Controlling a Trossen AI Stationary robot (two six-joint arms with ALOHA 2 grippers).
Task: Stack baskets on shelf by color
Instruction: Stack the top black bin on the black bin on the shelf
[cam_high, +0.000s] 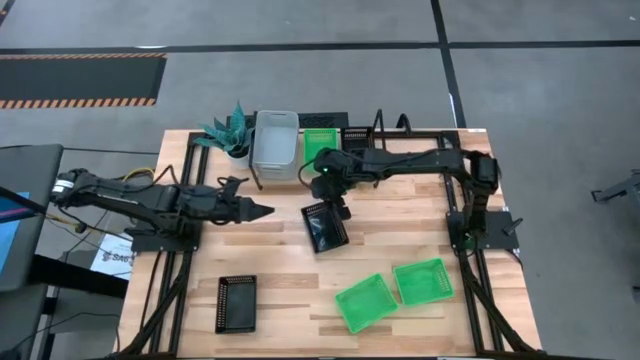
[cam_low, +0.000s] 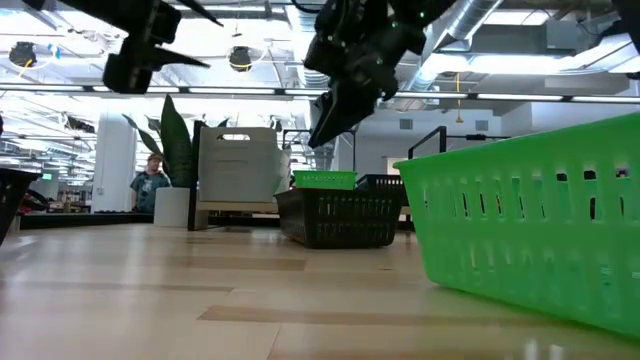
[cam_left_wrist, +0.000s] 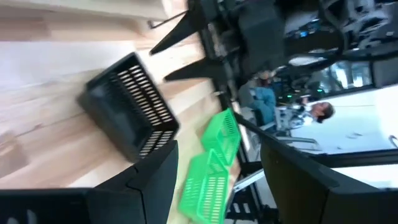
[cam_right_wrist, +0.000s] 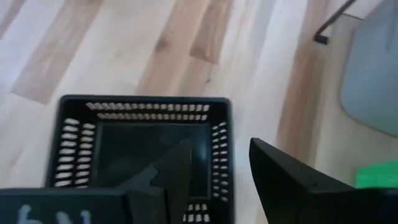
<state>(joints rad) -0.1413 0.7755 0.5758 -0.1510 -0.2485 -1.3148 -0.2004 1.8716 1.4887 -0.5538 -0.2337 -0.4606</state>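
The right tool (cam_high: 338, 207), fingers apart, hangs just above a shallow black mesh plastic basket (cam_high: 324, 226) on the wooden surface (cam_high: 280, 260). Beyond it, the black wire shelf (cam_high: 385, 133) holds grey-white (cam_high: 275, 143) and green baskets (cam_high: 321, 145). The left tool (cam_high: 262, 210) waits open nearby.

The desk (cam_high: 270, 290) is topped with pale wooden planks and stands on a grey concrete floor (cam_high: 560, 130), where a mat with orange-and-black hazard stripes (cam_high: 80, 80) lies to the far left. Seen level from the desk top, the room behind is a large bright hall with ceiling lights (cam_low: 240, 58) among exposed beams. A person (cam_low: 150, 182) stands far off at the left.
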